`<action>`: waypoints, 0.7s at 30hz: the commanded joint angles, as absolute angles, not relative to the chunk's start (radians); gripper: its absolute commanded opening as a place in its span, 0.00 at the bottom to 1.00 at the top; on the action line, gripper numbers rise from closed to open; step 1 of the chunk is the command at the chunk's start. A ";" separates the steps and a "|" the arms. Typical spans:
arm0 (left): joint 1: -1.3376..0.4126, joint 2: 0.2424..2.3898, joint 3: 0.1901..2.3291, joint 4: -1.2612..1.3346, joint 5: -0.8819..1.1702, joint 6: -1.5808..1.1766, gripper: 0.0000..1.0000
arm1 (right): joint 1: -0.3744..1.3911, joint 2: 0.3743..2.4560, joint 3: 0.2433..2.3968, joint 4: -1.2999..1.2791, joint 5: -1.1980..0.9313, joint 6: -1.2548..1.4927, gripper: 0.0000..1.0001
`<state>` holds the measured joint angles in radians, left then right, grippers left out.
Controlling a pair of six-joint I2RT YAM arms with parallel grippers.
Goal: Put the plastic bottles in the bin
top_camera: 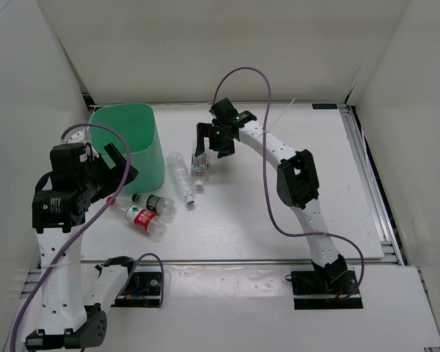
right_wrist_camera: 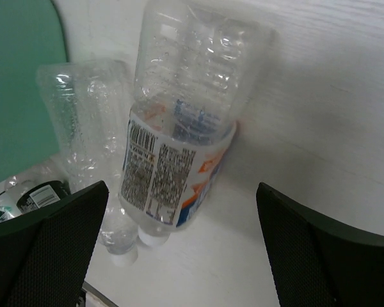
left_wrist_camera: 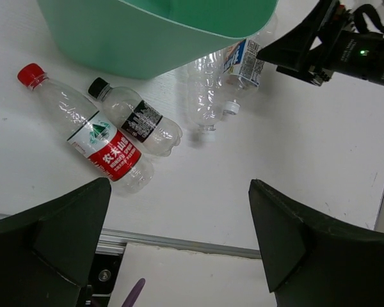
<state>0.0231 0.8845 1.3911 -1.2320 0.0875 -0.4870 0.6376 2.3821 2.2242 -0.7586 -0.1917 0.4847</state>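
All 4 plastic bottles (top_camera: 182,176) lie on the table (top_camera: 242,227) just beside the bin (top_camera: 151,166), the right gripper (right_wrist_camera: 179,192) spread wide over the blue-and-white-labelled bottle (right_wrist_camera: 179,147) next to the plain bottle (left_wrist_camera: 203,89), the left gripper (left_wrist_camera: 179,192) equally wide and holding nothing above the red-labelled bottle (left_wrist_camera: 105,150) and the dark-labelled bottle (left_wrist_camera: 137,119).

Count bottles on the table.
4, all lying on the table: red-labelled bottle and dark-labelled bottle beside the bin; plain bottle and blue-labelled bottle by the right gripper. Bin interior partly hidden.

Place: robot test cell in a lab.
Walls: plain white panels (top_camera: 205,44), 9 to 3 o'clock.
Frame: silver aluminium rail (top_camera: 372,187), 3 o'clock.
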 commanded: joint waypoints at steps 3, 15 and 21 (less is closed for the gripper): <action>0.020 0.920 1.482 -1.252 0.054 -0.474 1.00 | 0.660 2.486 2.318 -0.676 -0.324 0.518 1.00; 0.020 0.965 1.586 -1.272 0.022 -0.456 1.00 | 0.624 2.476 2.192 -0.657 -0.299 0.595 0.65; 0.020 0.921 1.647 -1.272 -0.023 -0.405 1.00 | 0.589 2.199 2.128 -0.657 -0.287 0.632 0.45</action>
<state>0.0231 0.9638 1.6035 -1.2736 0.0067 -0.4480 0.6098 2.3981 2.1216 -0.6720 -0.2924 0.6064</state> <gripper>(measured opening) 1.000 0.634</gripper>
